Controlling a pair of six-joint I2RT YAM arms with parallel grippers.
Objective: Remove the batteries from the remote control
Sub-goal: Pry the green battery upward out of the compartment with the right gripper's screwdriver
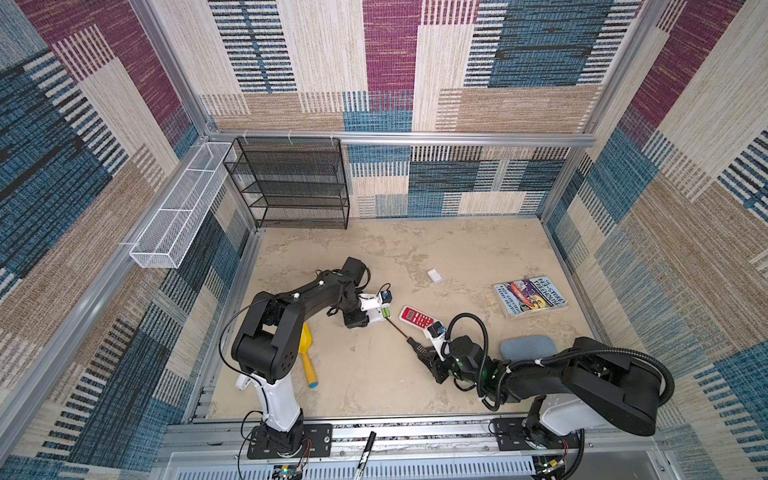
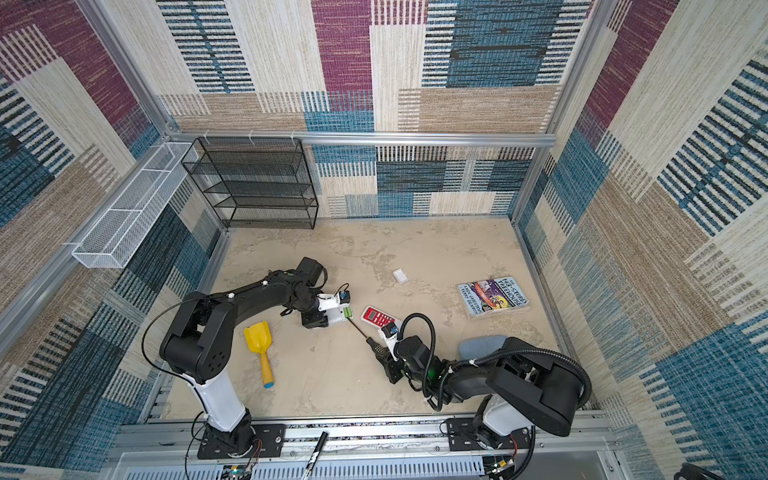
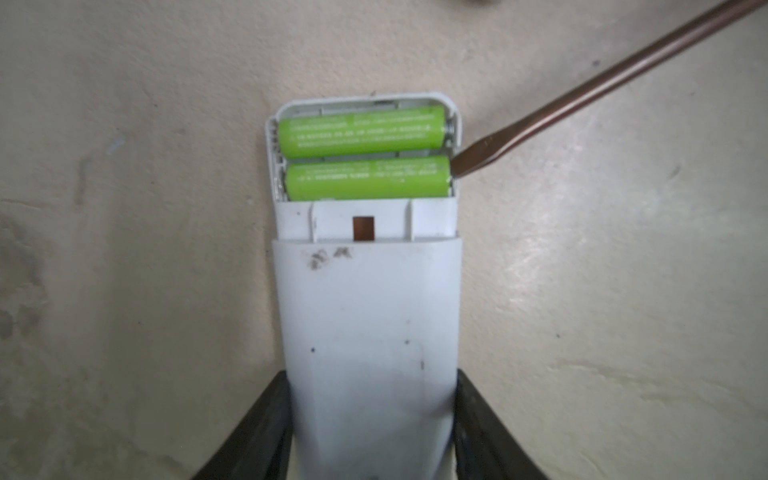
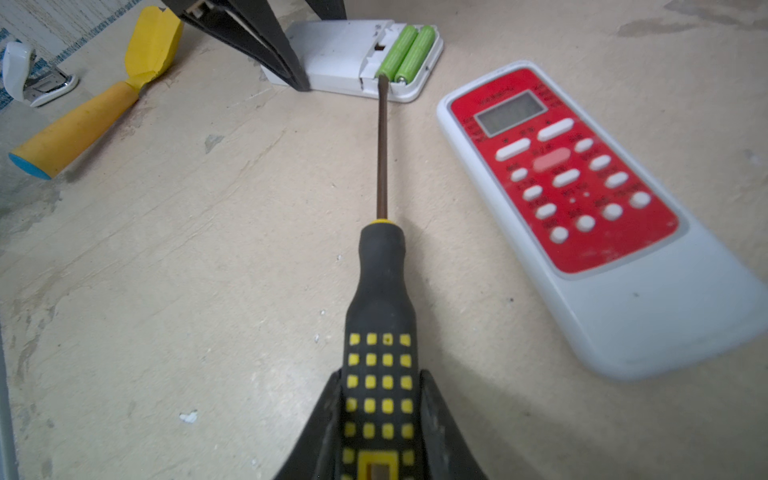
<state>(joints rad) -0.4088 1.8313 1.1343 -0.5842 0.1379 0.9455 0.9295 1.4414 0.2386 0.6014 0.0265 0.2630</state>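
Here's where it's at. The left gripper (image 3: 372, 386) is pinching the white remote (image 3: 365, 311) by its two long sides. The remote is back side up, flat on the table (image 1: 374, 374), and in both top views that's just left of the middle of the frame. I'd guess the grip is purely to keep the remote from skating around while it gets pried.

The cover (image 1: 434, 275) is already off and lies well apart, toward the upper right of the table. So the bay is open and both green batteries (image 3: 361, 131) sit in it side by side, neither one out yet.

The right gripper (image 4: 381, 382) is clamped on the screwdriver (image 4: 380, 299) handle. In both top views the shaft runs low, slanting up-left from there to the white remote. Its flat tip sits right at the end of the battery nearer the remote's middle, where it meets the bay wall. That looks like the spot to lever it up, since the jaws seem too fat to dig in there themselves.

The red remote (image 4: 569, 174) lies face up just beside the shaft, untouched. Can't tell if it's got batteries in it.
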